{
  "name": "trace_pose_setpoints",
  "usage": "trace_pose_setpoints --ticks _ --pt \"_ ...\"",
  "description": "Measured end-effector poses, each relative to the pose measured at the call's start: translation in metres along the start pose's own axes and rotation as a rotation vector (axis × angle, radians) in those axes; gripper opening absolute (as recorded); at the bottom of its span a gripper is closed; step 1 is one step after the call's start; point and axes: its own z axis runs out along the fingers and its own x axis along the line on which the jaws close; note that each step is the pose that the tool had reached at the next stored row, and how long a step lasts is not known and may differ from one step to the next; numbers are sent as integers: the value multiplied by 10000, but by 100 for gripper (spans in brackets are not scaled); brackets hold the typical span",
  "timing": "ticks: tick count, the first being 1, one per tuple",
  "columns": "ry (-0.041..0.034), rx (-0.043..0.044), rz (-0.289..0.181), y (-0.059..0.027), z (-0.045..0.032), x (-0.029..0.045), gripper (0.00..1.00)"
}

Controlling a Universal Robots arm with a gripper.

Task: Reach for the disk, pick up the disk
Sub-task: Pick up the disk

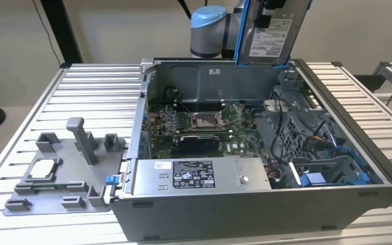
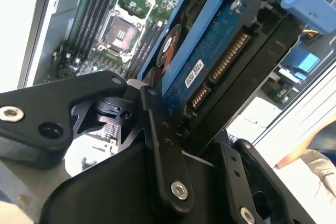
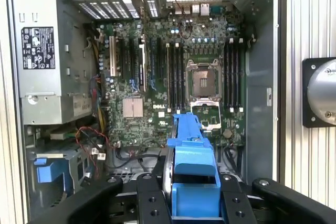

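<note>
Already the disk (image 1: 272, 31) is off the bench and high above the open computer case (image 1: 250, 153), hanging over the case's rear wall in the exterior view with its labelled face toward that camera and its blue bracket (image 1: 244, 30) running down one edge. It stands on end, long axis roughly vertical, well apart from the motherboard (image 1: 203, 122) in the floor of the case. In the second wrist view the disk (image 2: 210, 72) shows its circuit-board underside and connector row, and it sits directly between the black fingers (image 2: 163, 145) of the end effector (image 2: 199, 156), which are clenched on its upper end; so the disk lies straight out from the end effector along the approach line, not off to one side. In the first wrist view the bracket (image 3: 191, 166) rises from between the same fingers, with the case's motherboard (image 3: 173, 87) spread out beyond it and the power supply (image 3: 47, 56) along one side of the case. Judging from this, the grasp is made and the lift is largely done. Beside the case on the bench (image 1: 100, 92) lies a grey fixture (image 1: 59, 173).
</note>
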Motion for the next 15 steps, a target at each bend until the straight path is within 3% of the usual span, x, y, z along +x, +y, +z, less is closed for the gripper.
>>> trace_pose_setpoints --ticks 15 --pt "0 -4 -1 -308 -4 -18 0"
